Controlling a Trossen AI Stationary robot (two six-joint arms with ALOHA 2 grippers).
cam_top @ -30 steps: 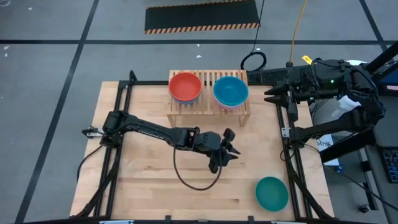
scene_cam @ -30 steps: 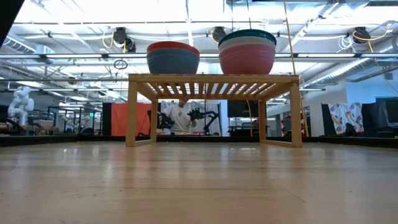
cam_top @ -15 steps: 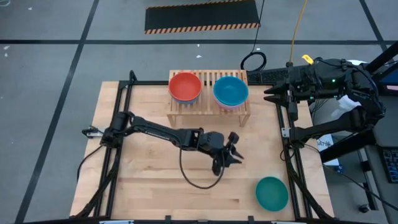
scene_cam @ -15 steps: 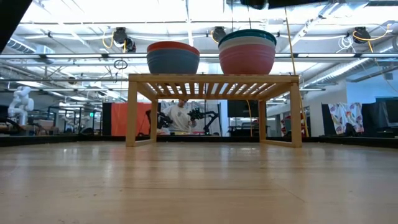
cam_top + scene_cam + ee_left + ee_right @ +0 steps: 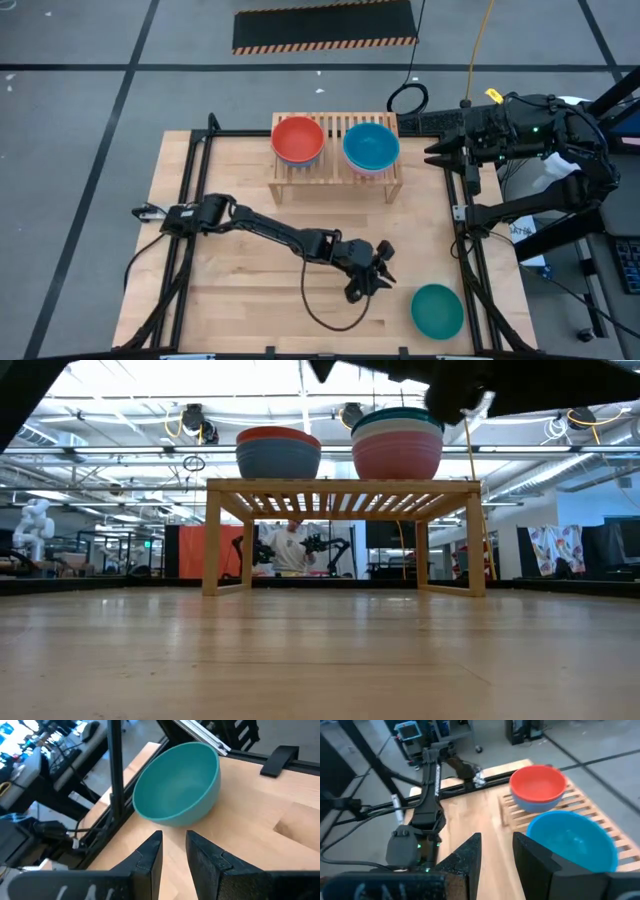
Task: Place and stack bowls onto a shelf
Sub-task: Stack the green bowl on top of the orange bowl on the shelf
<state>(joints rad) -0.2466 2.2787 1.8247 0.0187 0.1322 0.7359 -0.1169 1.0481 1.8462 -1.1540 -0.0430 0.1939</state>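
A teal green bowl [image 5: 437, 310] stands upright on its base near the table's near right corner, large in the left wrist view [image 5: 180, 785]. My left gripper [image 5: 380, 272] [image 5: 174, 837] hovers just left of it, narrowly open, touching nothing. The light-wood shelf [image 5: 335, 172] [image 5: 340, 487] stands at the far edge. On it sit two stacks: a red bowl [image 5: 298, 139] [image 5: 278, 435] on a blue one, and a blue bowl [image 5: 371, 146] above white and pink ones [image 5: 397, 455]. My right gripper [image 5: 432, 153] [image 5: 497, 840] waits open off the shelf's right end.
Black frame rails run along the table's left and right sides [image 5: 463, 250]. A black cable [image 5: 320, 305] hangs in a loop from the left arm. Bare tabletop lies in front of the shelf [image 5: 250, 260]. A person sits far behind the shelf [image 5: 292, 548].
My left gripper has travelled toward the table's right and near edges, closing on the teal bowl. Its arm has stretched out and now shows along the top of the low view. The bowls and the shelf have stayed put.
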